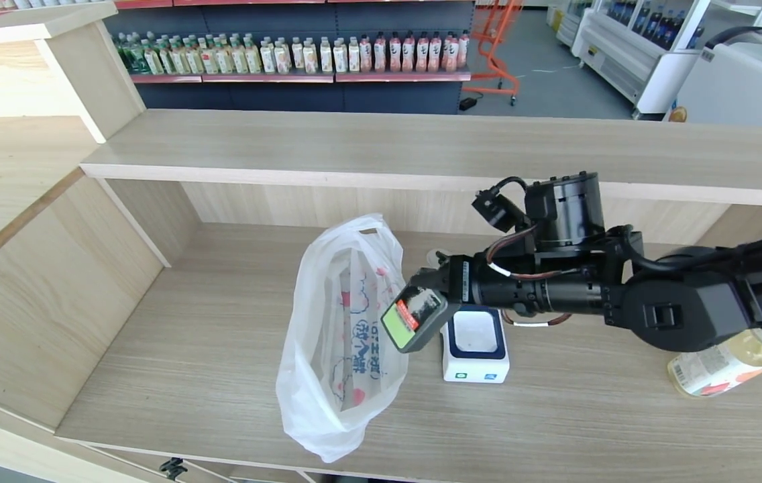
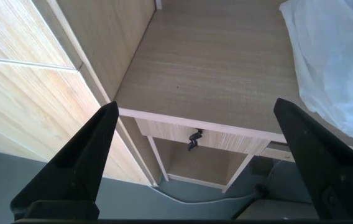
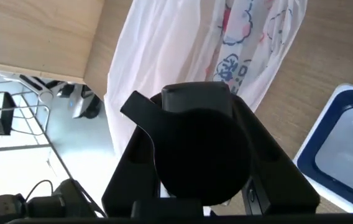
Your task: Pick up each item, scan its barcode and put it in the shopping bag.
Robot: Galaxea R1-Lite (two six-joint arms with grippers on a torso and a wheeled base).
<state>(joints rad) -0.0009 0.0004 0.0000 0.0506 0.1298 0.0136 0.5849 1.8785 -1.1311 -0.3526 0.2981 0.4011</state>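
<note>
Wooden surface holds shopping bag and scanner; above its middle, between them, right gripper jaws pinch a small box, likely light, stiff, best gripped edgewise. Left gripper jaws spread.

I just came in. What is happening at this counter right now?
The right gripper holds a small box with a green and red label, between the white shopping bag and the scanner. A bottle waits on the counter on the robot's right. The left gripper is open and holds nothing, near the counter's front edge.
</note>
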